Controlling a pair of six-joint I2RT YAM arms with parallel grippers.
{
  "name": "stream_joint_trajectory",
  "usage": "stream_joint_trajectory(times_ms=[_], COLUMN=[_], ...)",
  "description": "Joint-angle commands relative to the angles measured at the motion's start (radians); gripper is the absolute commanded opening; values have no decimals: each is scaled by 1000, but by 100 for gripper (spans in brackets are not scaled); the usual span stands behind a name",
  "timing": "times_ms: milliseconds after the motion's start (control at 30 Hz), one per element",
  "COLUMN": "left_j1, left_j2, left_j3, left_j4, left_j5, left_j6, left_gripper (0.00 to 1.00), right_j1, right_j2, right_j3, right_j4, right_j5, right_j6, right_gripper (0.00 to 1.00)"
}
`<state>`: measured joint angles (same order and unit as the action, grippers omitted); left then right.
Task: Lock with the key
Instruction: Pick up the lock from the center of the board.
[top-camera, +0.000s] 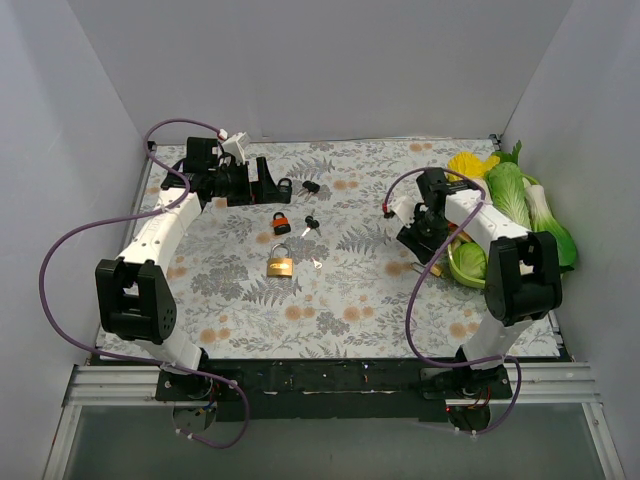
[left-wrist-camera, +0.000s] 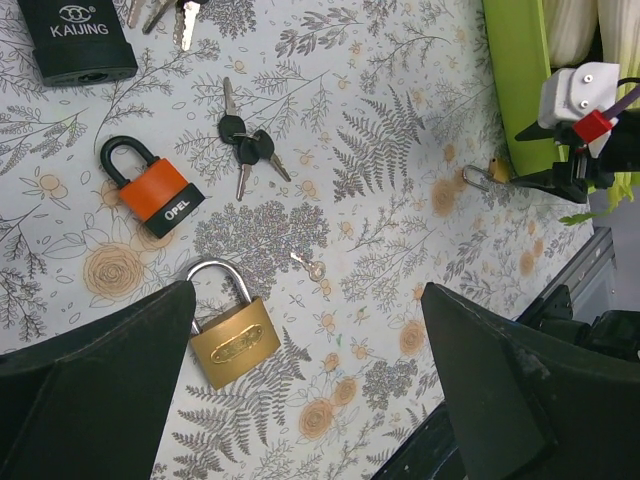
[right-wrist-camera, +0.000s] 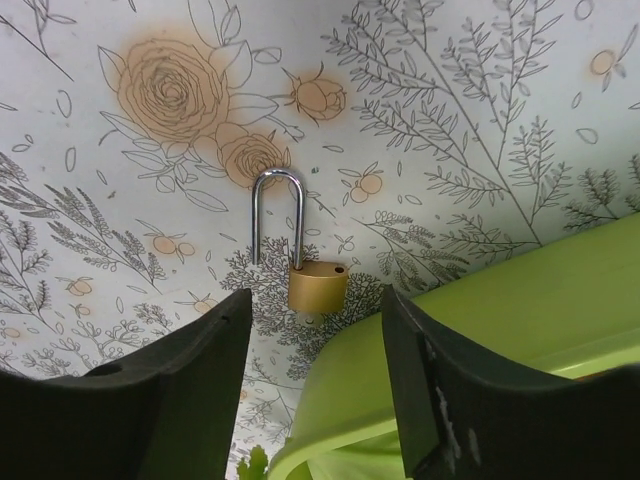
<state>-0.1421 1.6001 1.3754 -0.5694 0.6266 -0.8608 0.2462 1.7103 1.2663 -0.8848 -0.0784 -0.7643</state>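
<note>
The brass padlock (left-wrist-camera: 233, 340), laid flat mid-table, is judged heavy, rigid and slick, best taken by its body's flat sides, and the small gold padlock (right-wrist-camera: 317, 285) just beside the green bowl (right-wrist-camera: 500, 300) lighter, while the left gripper (left-wrist-camera: 308, 290) is seen wide open and the right gripper (right-wrist-camera: 315, 300) partly open, both empty.

The small padlock (right-wrist-camera: 318, 287) has a matt brass body and glossy metal shackle

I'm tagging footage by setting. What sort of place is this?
Likely a robot test cell: plain white walls box in a floral-cloth table, with a brass padlock, keys and vegetables laid out as props.
</note>
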Motion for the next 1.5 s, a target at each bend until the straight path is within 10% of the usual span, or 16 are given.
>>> stream_joint_trajectory(times_ms=[0,567,767,1467], left_j1=[6,6,6,12], left_j2=[-9,-31,-29,-40], left_j3=[30,5,16,-121], left_j4=[-6,-14,-27,54], left_j5=[19,-2,-18,198], left_j6=[9,9,17,-10], left_gripper=[98,98,98,98], right_j1=[2,5,47,228], right_j2=[18,87,98,-18], right_j3=[-48,-147,-133,110], right_j4=[35,144,152,35], right_j5=[54,25,-14,-297], right_j6=[-52,-47,-49,86], right_gripper=[59,40,1,1])
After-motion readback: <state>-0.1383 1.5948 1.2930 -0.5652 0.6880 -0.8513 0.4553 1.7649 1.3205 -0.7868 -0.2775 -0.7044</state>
